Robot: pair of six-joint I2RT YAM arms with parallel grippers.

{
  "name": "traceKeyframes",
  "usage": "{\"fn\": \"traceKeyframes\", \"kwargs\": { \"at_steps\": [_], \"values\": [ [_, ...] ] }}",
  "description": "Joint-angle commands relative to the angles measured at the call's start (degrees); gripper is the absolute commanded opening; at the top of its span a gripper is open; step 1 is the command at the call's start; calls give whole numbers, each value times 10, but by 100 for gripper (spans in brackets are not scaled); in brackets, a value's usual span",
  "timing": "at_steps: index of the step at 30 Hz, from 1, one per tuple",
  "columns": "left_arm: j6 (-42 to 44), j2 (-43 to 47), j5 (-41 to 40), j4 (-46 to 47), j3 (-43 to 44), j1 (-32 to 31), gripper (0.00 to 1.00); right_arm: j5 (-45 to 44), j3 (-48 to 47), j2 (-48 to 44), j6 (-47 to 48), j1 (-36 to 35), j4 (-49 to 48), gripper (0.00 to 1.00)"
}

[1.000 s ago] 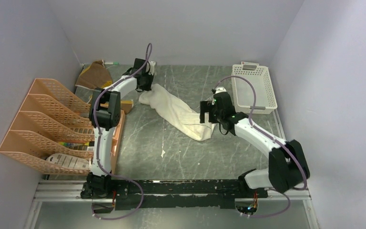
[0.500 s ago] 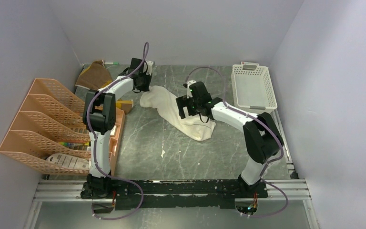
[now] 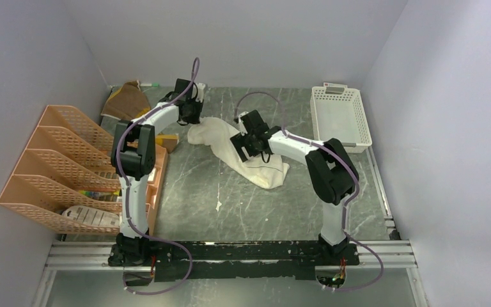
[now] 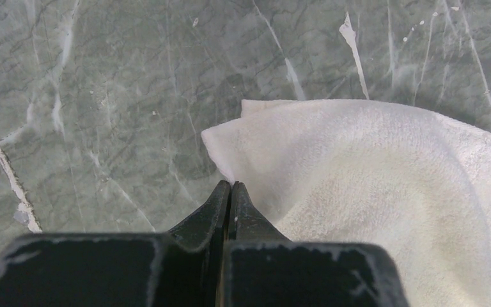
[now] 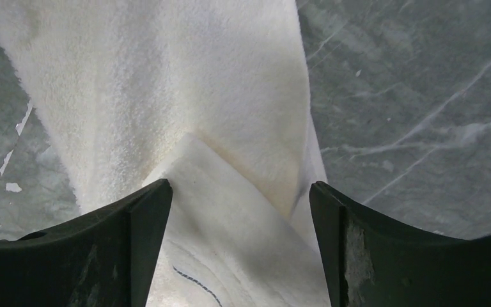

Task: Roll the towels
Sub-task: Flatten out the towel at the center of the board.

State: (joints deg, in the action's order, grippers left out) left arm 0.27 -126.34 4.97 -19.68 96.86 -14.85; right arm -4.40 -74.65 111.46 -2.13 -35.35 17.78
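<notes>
The left jaws are pressing together at the far corner of the cream towel [image 3: 268,174], tips against its edge; whether any cloth is caught between them is not showing. The right jaws are hanging spread wide over the towel's middle, with a folded flap lying between them. The cream towel is stretching diagonally across the table [image 3: 230,211]. The brown towel [image 3: 128,99] is lying crumpled in the far left corner, beyond the orange file rack [image 3: 57,166]. A white basket [image 3: 339,118] is sitting at the far right.
</notes>
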Motion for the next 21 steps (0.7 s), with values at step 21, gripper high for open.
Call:
{"fn": "traceKeyframes", "kwargs": {
  "at_steps": [21],
  "values": [
    [10,-6,28,-19,25,14,7,-69,-53,58,78,-66,6,69]
  ]
}}
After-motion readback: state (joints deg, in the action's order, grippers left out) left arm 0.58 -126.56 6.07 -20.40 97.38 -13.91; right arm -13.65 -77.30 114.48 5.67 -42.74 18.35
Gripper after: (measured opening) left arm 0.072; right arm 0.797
